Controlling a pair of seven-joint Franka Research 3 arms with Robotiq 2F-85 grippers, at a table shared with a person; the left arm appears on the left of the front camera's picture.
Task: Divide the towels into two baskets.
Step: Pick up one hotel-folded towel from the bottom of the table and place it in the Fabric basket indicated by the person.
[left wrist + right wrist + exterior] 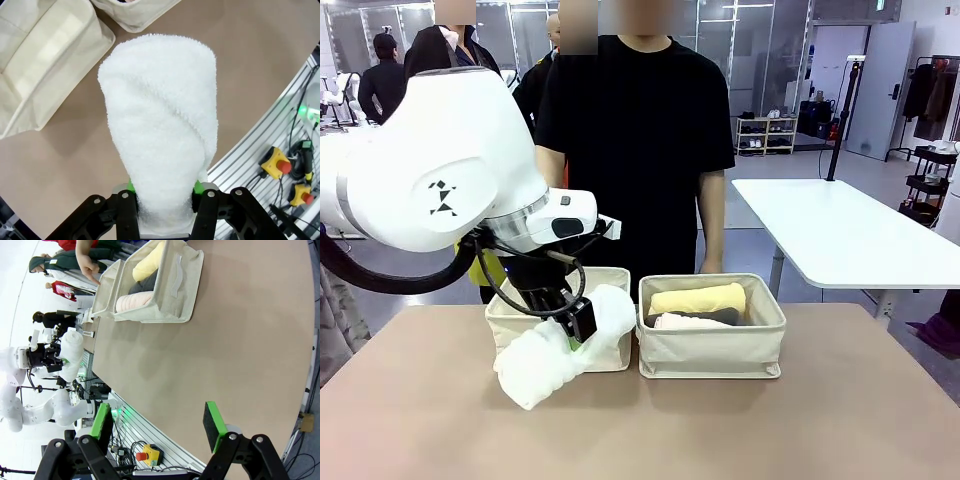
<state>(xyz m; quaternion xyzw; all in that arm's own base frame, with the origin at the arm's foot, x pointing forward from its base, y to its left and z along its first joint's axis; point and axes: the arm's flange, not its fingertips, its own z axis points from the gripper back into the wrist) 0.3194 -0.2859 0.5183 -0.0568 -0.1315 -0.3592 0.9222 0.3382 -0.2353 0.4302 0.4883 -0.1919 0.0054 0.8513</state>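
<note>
The white terry towel roll (pixel 560 350) is clamped in the left gripper (pixel 575 325), its long axis slanting toward the left cream canvas basket (pixel 508 322) just behind; the right gripper's (pixel 159 424) jaws stand apart.

Left hand (pixel 576 322) clamping white towel (pixel 555 355) in front of left basket (pixel 510 322), 3 rolls in right basket (pixel 712 350)

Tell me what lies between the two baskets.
Nothing lies there: in the front view the left basket and the right basket stand side by side with only a narrow bare gap between their walls.
</note>
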